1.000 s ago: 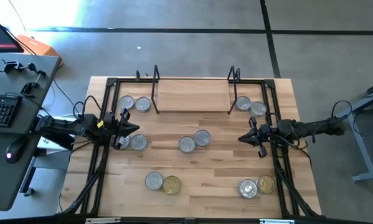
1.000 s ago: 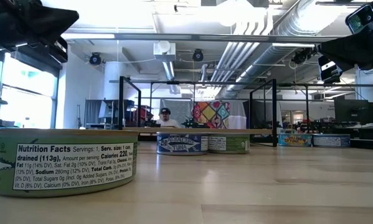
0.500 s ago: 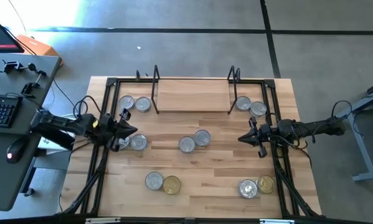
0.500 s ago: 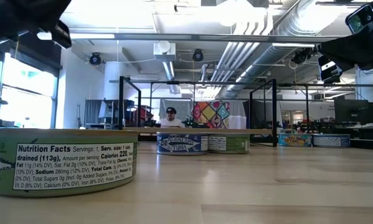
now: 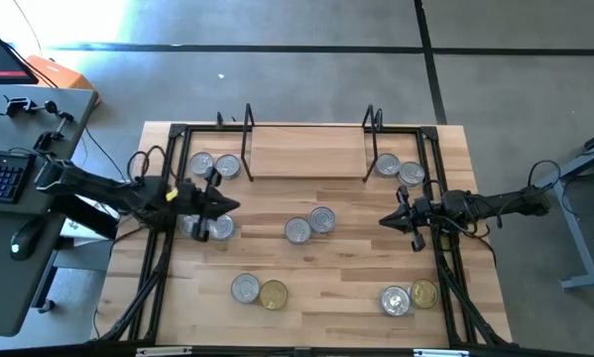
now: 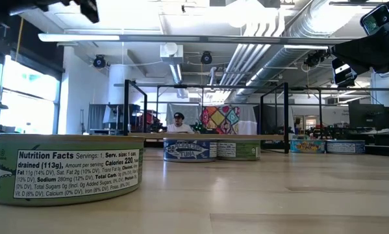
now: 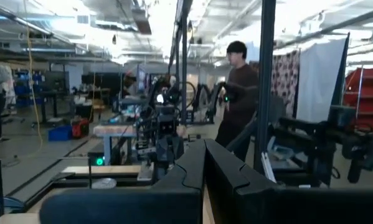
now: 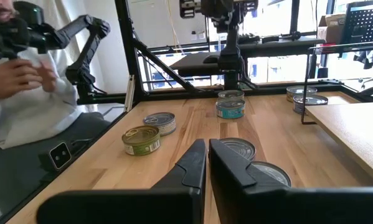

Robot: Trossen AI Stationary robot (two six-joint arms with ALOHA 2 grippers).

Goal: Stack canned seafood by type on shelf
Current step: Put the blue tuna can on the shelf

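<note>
Opening step: reaching for a first tin, none yet on the shelf (image 5: 306, 155).
Nearest the shelf, tins (image 5: 309, 224) lie scattered on the counter (image 5: 346, 273); left hand (image 5: 234, 206), pinched empty, must widen over one; right hand (image 5: 384, 220) waits, fingers together.

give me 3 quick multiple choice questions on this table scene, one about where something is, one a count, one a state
1. Where do the gold-lidded tins lie?
A. on the shelf
B. along the table's front edge
C. beside the shelf's ends

2. How many tins lie on the shelf board?
A. none
B. two
C. four

3. How do the right gripper's fingers stand?
A. wide open
B. shut on a tin
C. shut, holding nothing

Answers:
1 B: both gold tins sit in the front pairs.
2 A: the shelf carries no tin.
3 C: the right gripper has its fingers together in the wrist view.
</note>
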